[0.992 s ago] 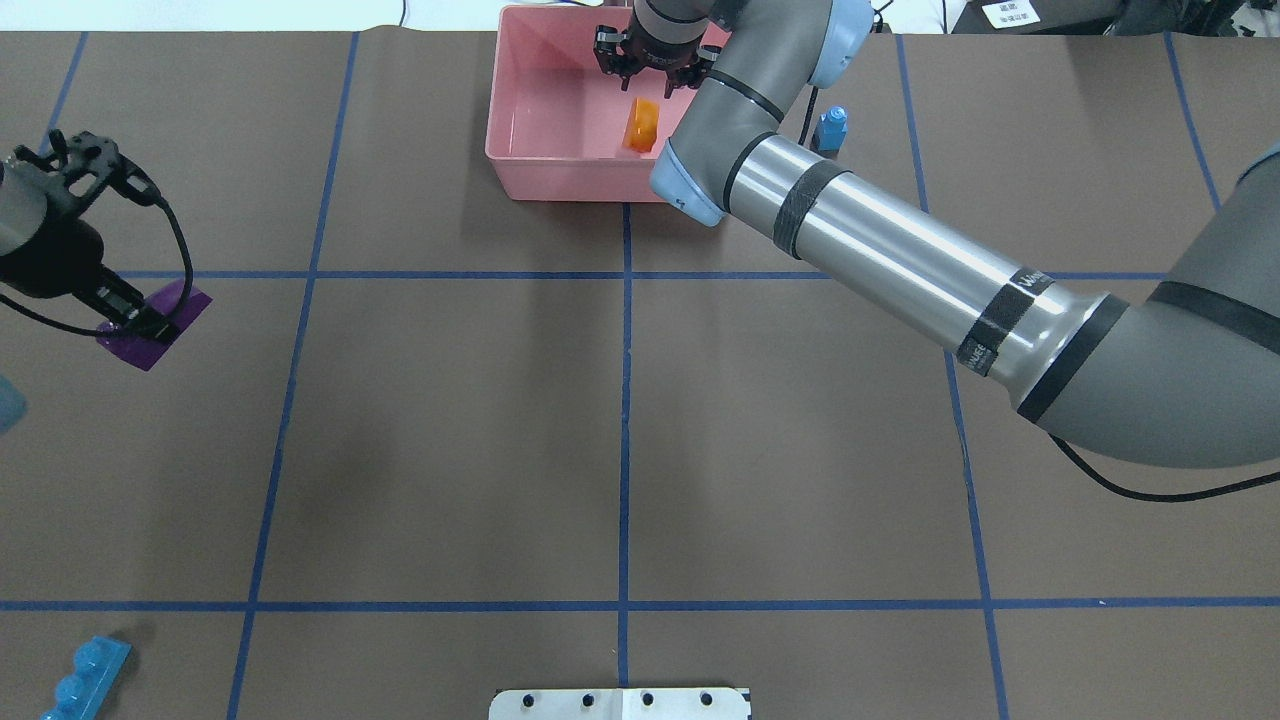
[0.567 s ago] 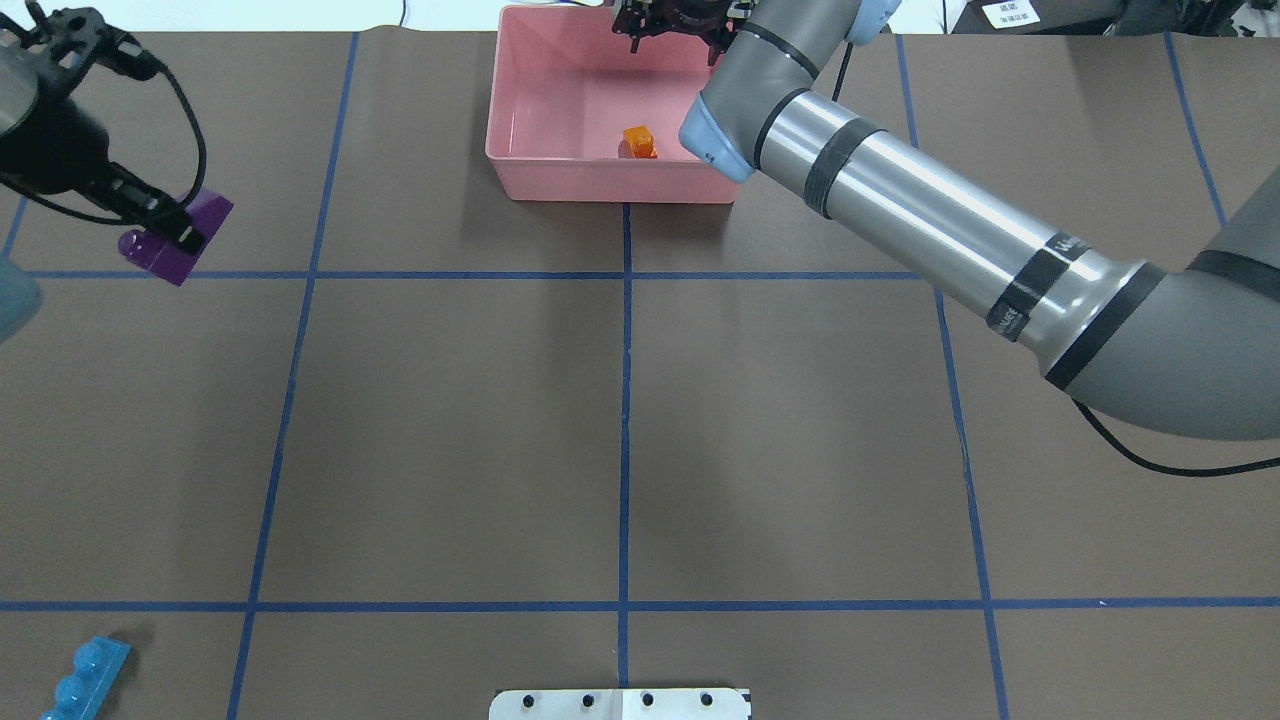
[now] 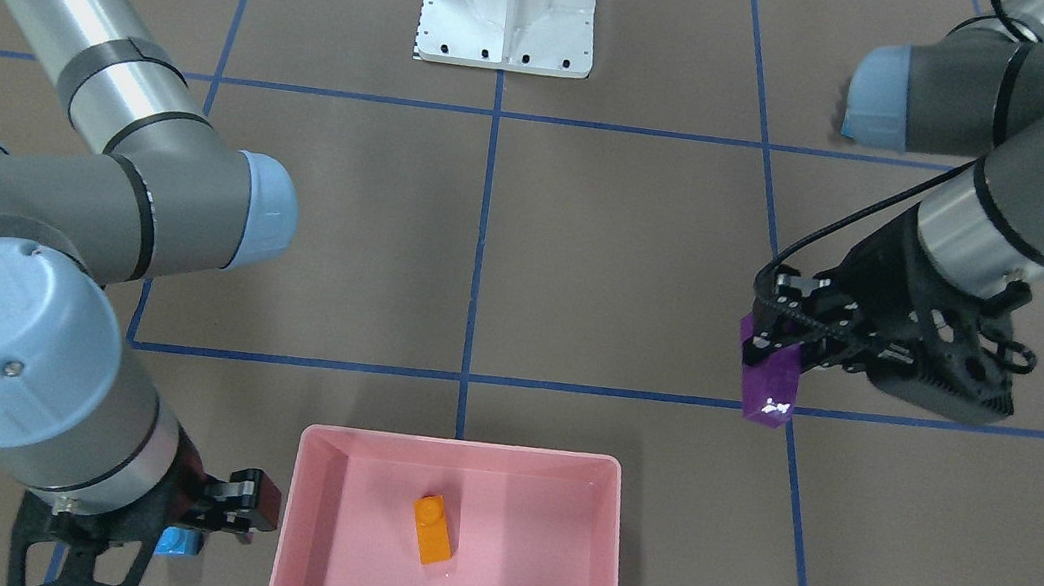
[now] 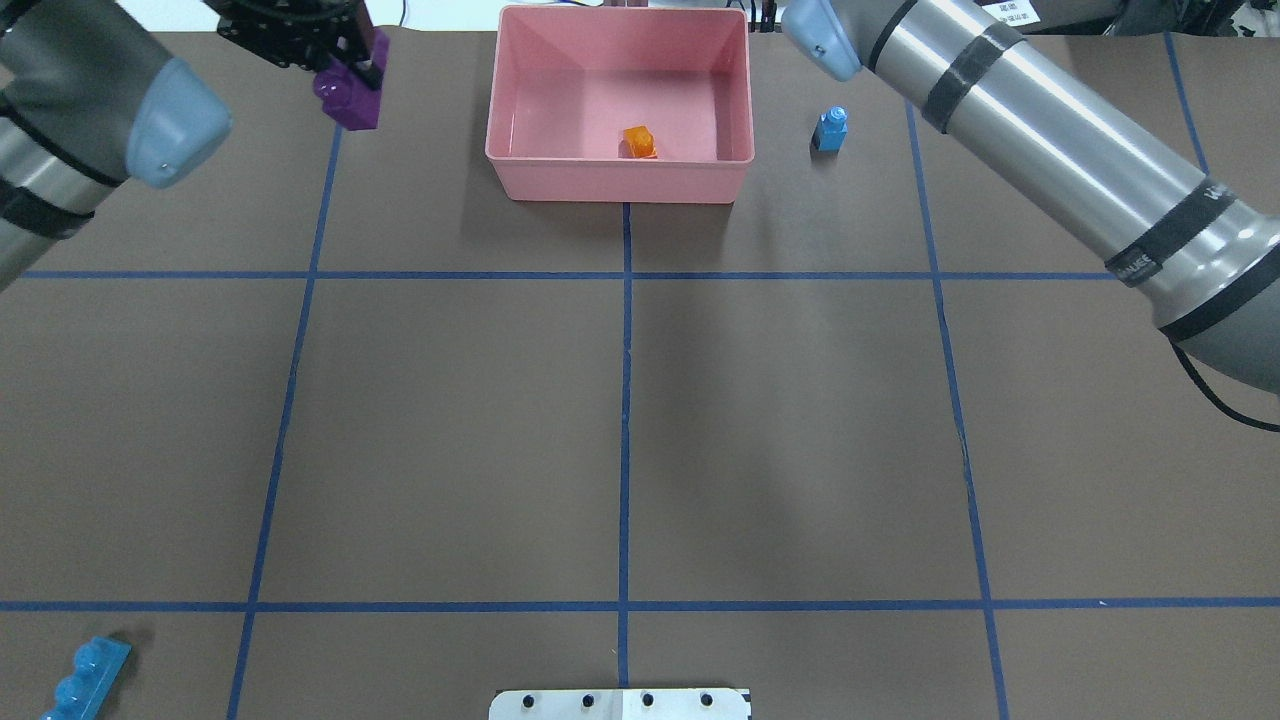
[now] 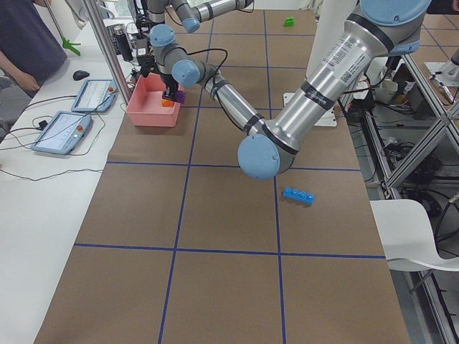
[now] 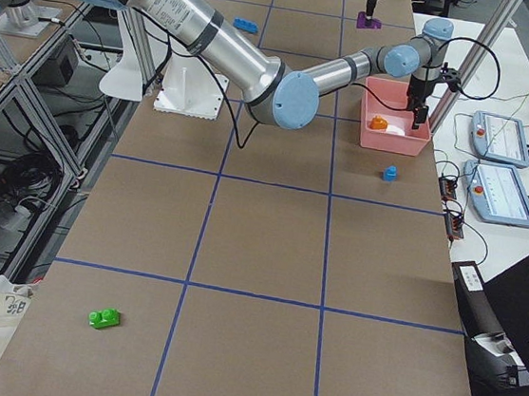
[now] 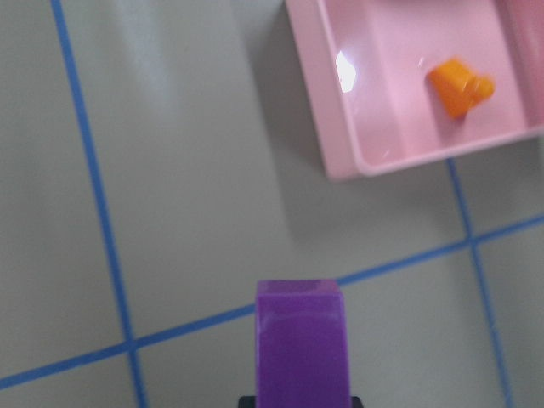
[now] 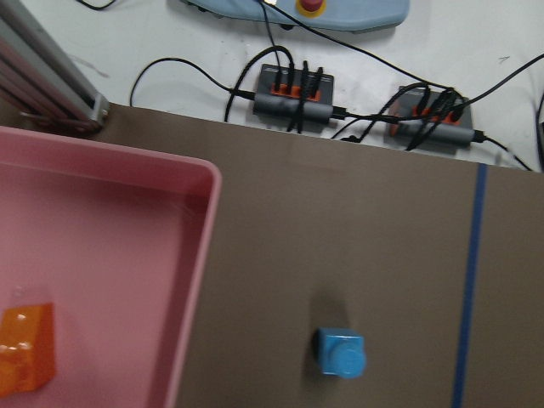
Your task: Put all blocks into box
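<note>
Purple block (image 3: 768, 381) hangs end-down in my left claw (image 3: 782, 345), whose fingers are clamped on its upper end. It is held up off the brown table (image 4: 450, 420), to the left of the pink box (image 4: 620, 188) and apart from it, not over it.

Inside the box, one orange block (image 4: 639, 141) lies on the floor.

My right claw (image 3: 238, 516) sits just outside the box's right wall, above the small blue block (image 4: 829, 130), which stands on the table near that wall. Only part of this claw shows, but its jaws are wide open.

The long blue block (image 4: 85, 680) lies on the table at my near left, well apart from the box. The green block (image 6: 105, 317) lies far off toward the table's right end, seemingly on its side, though it is too small to be sure.
</note>
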{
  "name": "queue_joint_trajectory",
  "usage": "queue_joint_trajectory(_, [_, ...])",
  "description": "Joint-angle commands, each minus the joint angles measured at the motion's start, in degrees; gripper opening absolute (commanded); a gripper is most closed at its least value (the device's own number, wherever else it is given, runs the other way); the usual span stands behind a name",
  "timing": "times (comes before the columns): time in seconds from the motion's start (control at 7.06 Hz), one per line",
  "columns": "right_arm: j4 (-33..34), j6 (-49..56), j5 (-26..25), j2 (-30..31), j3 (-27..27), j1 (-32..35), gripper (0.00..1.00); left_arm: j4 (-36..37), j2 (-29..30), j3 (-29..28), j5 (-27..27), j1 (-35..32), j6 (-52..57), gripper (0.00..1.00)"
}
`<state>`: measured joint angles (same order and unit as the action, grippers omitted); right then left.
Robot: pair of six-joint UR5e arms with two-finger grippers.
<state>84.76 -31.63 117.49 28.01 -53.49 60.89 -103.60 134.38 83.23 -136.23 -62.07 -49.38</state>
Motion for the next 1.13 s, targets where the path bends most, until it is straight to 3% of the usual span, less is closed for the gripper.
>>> queue_joint_trajectory(0.0, [0.94, 11.64, -4.37, 5.98, -1.61, 2.04, 0.99, -16.86, 11.55, -20.82, 6.01, 3.43, -12.21, 0.0])
queue_joint_trajectory(0.14, [-7.51, 11.15, -4.55, 9.4, -1.0, 1.95, 0.99, -16.89, 16.92, -26.13, 11.63, 5.71, -14.32, 0.0])
queue_joint_trajectory(0.28, [-13.86, 8.8, -4.38, 11.61, 0.13, 0.65, 0.99, -16.98, 19.41, -28.71, 12.74, 6.6, -15.13, 0.0])
queue_joint_trajectory(0.43, [-19.58, 3.21, -4.55, 11.72, 2.15, -1.8, 0.99, -17.24, 20.74, -30.3, 19.36, 9.31, -15.57, 0.0])
queue_joint_trajectory(0.71, [-24.01, -1.57, -4.64, 11.19, 4.97, -3.4, 0.99, -23.89, 23.28, -37.66, 28.42, 13.18, -17.75, 0.0])
queue_joint_trajectory(0.99, [-25.17, -5.27, -6.57, 8.32, 7.42, -4.98, 0.99, -23.93, 24.53, -39.72, 33.82, 16.09, -18.39, 0.0])
